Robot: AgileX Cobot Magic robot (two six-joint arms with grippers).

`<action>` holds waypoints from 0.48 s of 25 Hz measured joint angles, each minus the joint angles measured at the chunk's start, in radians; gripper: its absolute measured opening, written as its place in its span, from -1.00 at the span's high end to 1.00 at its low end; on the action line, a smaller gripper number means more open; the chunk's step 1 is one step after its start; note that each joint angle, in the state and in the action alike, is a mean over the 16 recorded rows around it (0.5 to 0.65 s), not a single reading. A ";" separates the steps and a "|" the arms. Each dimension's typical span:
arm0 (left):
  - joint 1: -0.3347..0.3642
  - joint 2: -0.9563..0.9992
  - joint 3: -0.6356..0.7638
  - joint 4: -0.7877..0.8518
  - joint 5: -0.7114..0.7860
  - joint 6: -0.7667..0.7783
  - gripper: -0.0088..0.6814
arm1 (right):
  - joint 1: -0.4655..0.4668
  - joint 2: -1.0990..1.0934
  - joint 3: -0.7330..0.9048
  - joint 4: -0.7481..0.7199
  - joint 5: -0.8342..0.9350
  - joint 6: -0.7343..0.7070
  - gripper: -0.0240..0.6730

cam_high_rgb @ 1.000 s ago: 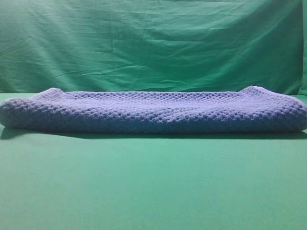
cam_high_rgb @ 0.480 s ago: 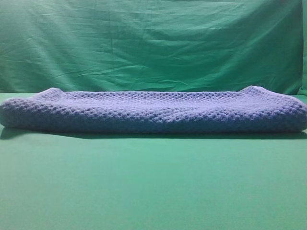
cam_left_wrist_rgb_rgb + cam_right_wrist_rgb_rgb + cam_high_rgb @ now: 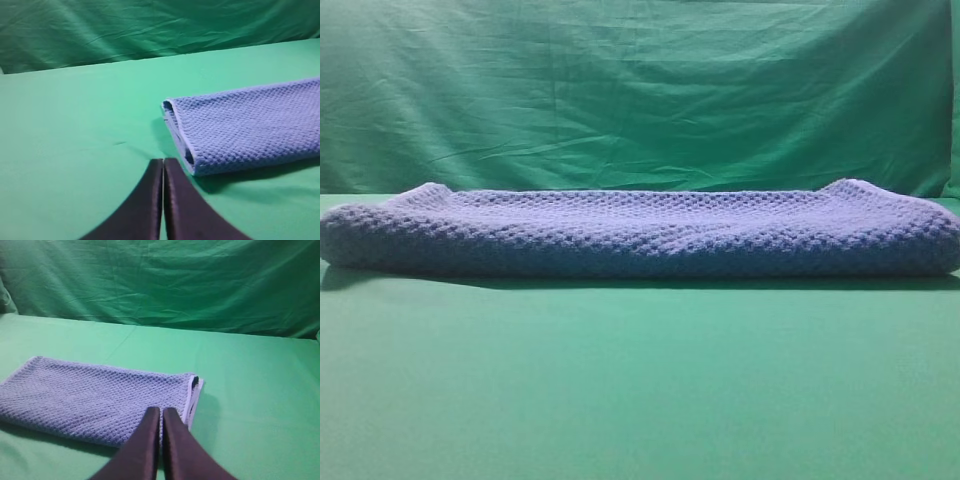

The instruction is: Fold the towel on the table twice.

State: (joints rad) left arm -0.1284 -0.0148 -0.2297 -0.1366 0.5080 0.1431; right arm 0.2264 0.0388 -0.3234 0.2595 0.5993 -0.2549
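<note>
You've got the towel lying folded in a long band across the far half of the desk, with wide bare desk beyond its left and right ends. Your left gripper is closed and empty, just off the towel's left end. Your right gripper is closed too, empty, over the right end's near edge.
</note>
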 joint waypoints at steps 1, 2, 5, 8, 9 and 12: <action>0.000 0.000 0.009 0.008 -0.009 0.000 0.97 | 0.000 0.000 0.018 0.000 -0.015 0.000 0.93; 0.000 0.000 0.014 0.014 -0.015 0.000 0.97 | 0.000 0.000 0.035 0.000 -0.027 0.000 0.93; 0.000 0.000 0.022 0.025 -0.025 0.000 0.97 | 0.000 0.000 0.075 0.001 -0.045 -0.001 0.93; 0.000 0.000 0.024 0.025 -0.029 -0.001 0.97 | 0.000 0.000 0.100 0.001 -0.044 -0.001 0.93; 0.000 0.000 0.024 0.025 -0.030 -0.001 0.97 | 0.000 0.000 0.106 0.001 -0.040 -0.001 0.93; 0.000 0.000 0.025 0.022 -0.032 -0.001 0.97 | 0.000 0.000 0.117 0.001 -0.026 -0.002 0.93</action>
State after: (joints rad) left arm -0.1284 -0.0148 -0.2051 -0.1143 0.4762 0.1422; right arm 0.2264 0.0388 -0.2059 0.2605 0.5736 -0.2566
